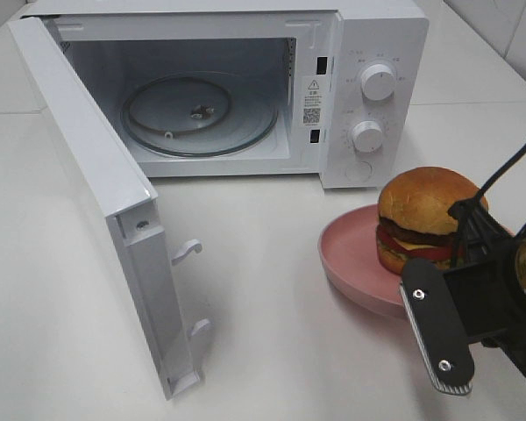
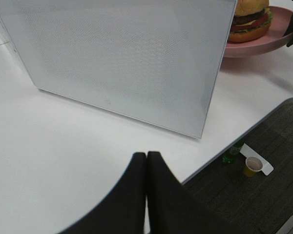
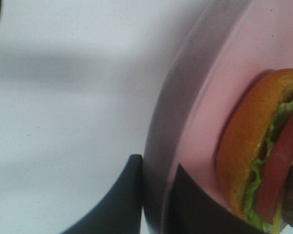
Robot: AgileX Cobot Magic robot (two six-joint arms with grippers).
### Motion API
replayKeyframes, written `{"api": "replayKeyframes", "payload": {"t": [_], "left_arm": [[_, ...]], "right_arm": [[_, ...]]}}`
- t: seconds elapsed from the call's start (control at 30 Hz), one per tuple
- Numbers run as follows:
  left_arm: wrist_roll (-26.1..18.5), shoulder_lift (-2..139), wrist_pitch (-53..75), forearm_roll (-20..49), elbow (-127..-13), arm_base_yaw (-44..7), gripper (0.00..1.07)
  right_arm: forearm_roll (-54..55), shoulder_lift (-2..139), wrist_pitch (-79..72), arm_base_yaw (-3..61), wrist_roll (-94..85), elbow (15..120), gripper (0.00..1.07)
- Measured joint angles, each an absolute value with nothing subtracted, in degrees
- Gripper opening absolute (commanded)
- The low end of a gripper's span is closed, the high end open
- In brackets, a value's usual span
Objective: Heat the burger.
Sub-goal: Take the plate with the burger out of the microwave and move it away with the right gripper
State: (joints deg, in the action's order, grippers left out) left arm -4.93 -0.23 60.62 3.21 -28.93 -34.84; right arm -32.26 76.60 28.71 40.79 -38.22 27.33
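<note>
exterior high view: a white worktop (image 1: 272,263) carries a microwave (image 1: 333,53) at its back edge, door (image 1: 96,184) swung wide open. near the right edge sits a pink plate (image 1: 346,254), the burger (image 1: 425,219) resting on it. right fingers (image 3: 156,195) pinch the plate's rim, one each side. left fingers (image 2: 146,190) are pressed together, empty.

microwave (image 1: 245,88) front frame: warning-triangle sticker (image 1: 313,86), QR code (image 1: 311,115), print too small to read
</note>
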Motion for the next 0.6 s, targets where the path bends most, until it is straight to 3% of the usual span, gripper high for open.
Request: {"api": "replayKeyframes", "payload": {"t": [0.23, 0.47, 0.6], "left_arm": [[-4.93, -0.23, 60.62, 3.21, -28.93, -34.84, 0.00], [-4.93, -0.23, 60.62, 3.21, -28.93, -34.84, 0.00], [-4.93, -0.23, 60.62, 3.21, -28.93, -34.84, 0.00]], "right_arm": [[-38.22, 77.46, 26.99, 37.99, -26.99, 25.21, 0.00], [-39.25, 79.30, 20.57, 24.29, -24.58, 24.87, 0.00], [-39.42, 79.30, 17.70, 19.71, -24.52, 24.87, 0.00]]}}
